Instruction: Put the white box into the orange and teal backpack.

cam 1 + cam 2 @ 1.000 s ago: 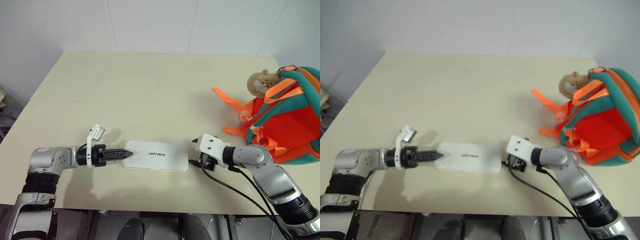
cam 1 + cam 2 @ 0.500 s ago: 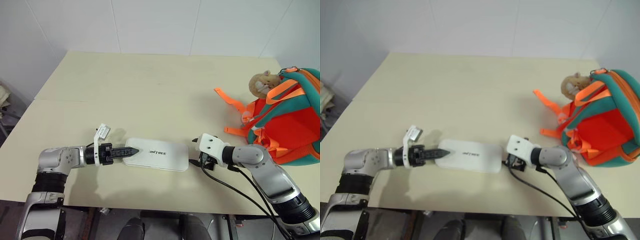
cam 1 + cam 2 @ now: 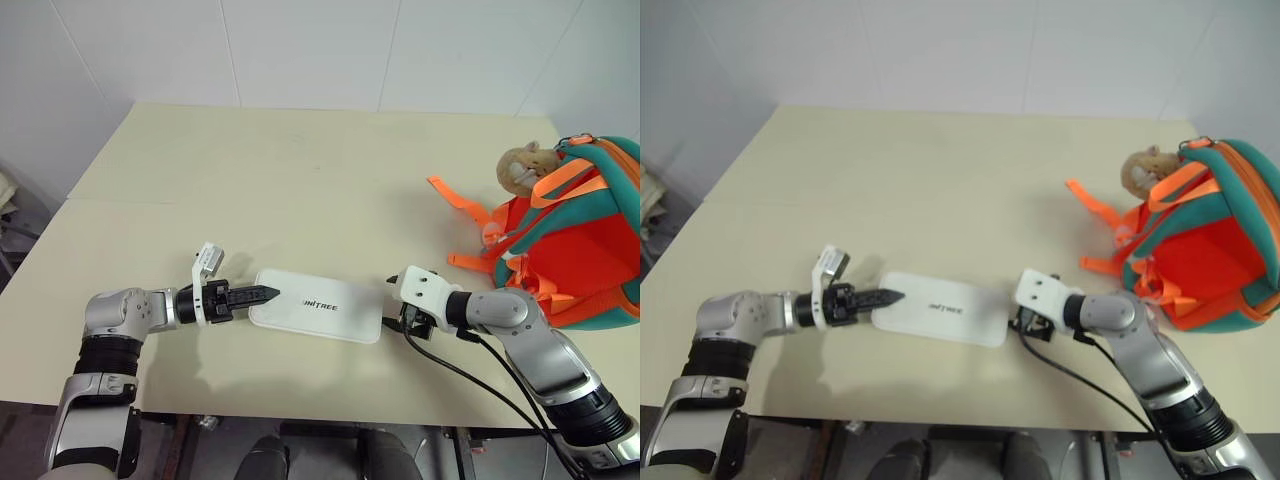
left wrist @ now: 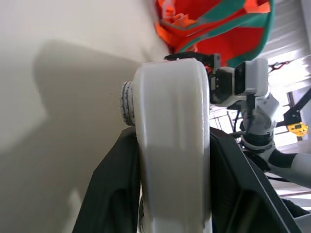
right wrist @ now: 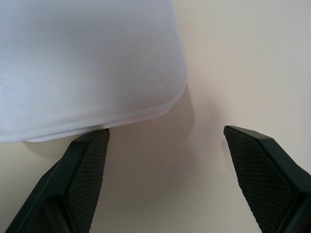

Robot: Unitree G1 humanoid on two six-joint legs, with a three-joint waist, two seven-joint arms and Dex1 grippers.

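The white box (image 3: 316,305) lies flat near the front edge of the table (image 3: 300,180), and the left hand (image 3: 262,294) clamps its left end between the two fingers, while the right hand (image 3: 392,322) waits spread open just beside its right end. The orange and teal backpack (image 3: 570,240) stands well apart at the right edge (a tan plush toy (image 3: 522,165) hangs on its top), and bare table lies between it and the box.

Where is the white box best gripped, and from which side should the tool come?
Probably by its short ends, coming level along the table. The white box lies flat and slim, so only its thin edges fit between fingers. The left tool already clamps one end; the right tool stands open at the other.
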